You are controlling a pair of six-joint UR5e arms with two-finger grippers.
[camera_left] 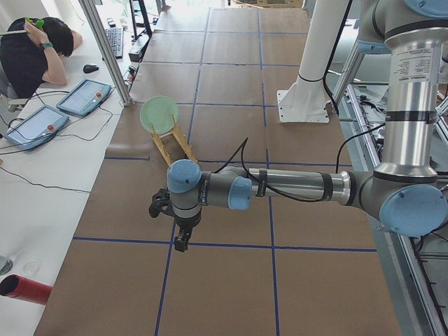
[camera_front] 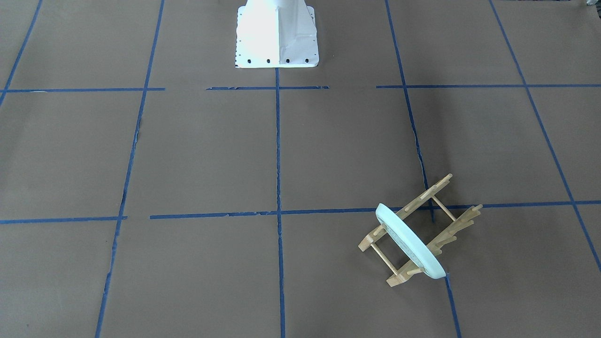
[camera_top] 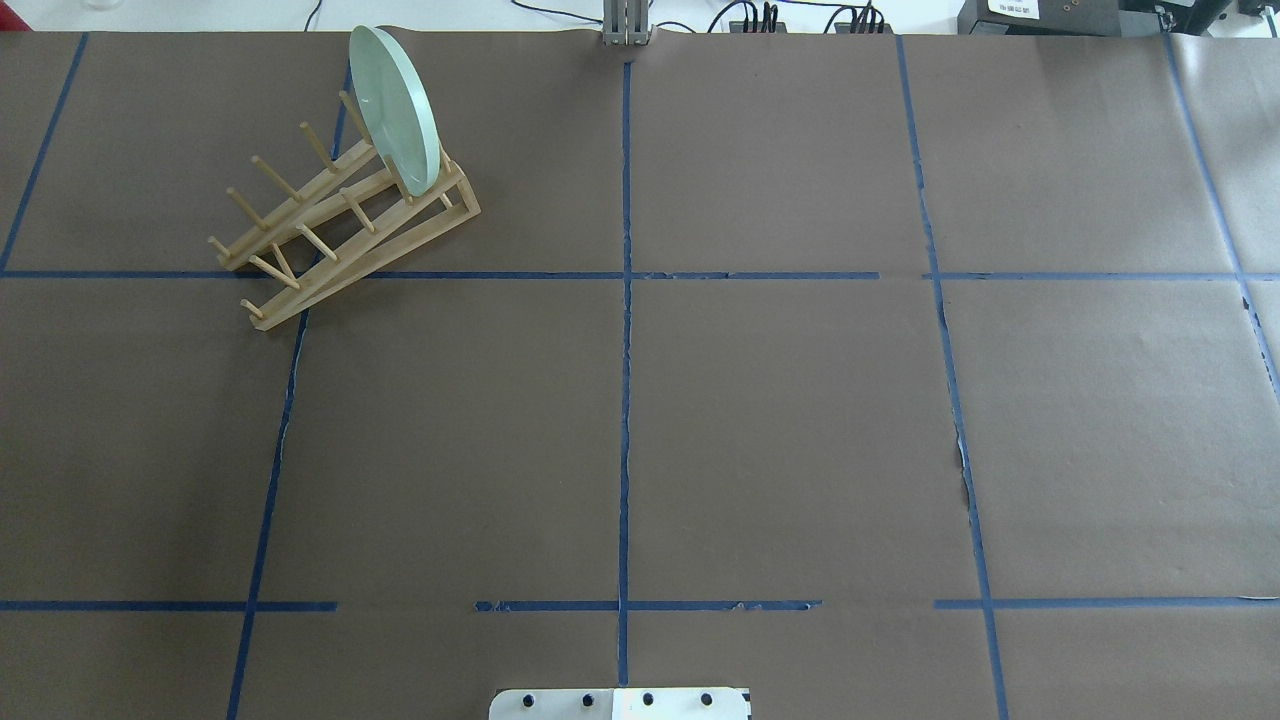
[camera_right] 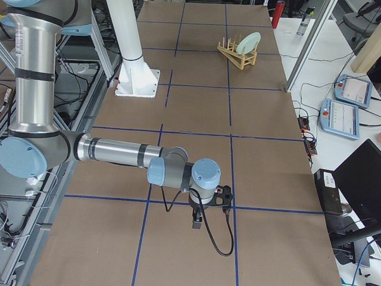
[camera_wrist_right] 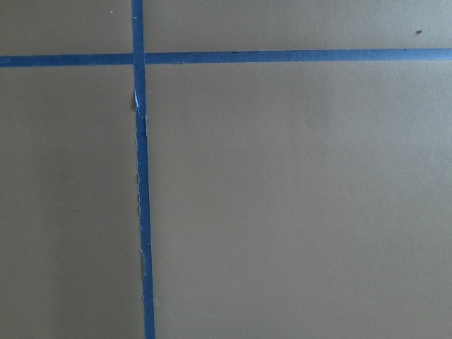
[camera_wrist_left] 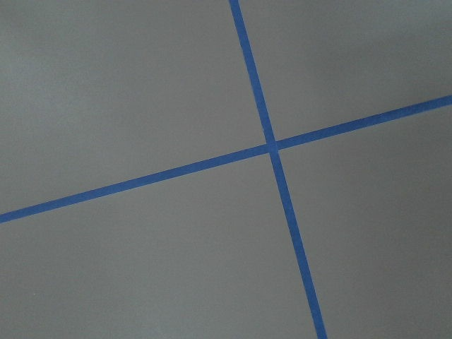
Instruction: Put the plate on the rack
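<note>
The pale mint-green plate [camera_front: 407,241] stands upright on edge between the pegs at one end of the light wooden rack [camera_front: 458,224]. In the overhead view the plate [camera_top: 395,110] and rack [camera_top: 330,215] sit at the far left of the table. My left gripper [camera_left: 180,241] hangs over the brown paper well away from the rack [camera_left: 175,143]. My right gripper [camera_right: 197,223] hangs at the table's opposite end, far from the plate [camera_right: 249,42]. I cannot tell whether either gripper is open or shut. Both wrist views show only paper and blue tape.
The white robot base [camera_front: 276,35] stands at the table's middle edge. Blue tape lines [camera_top: 625,400] divide the brown paper. An operator [camera_left: 31,49], teach pendants [camera_left: 84,96] and a red cylinder [camera_left: 24,288] are on the side bench.
</note>
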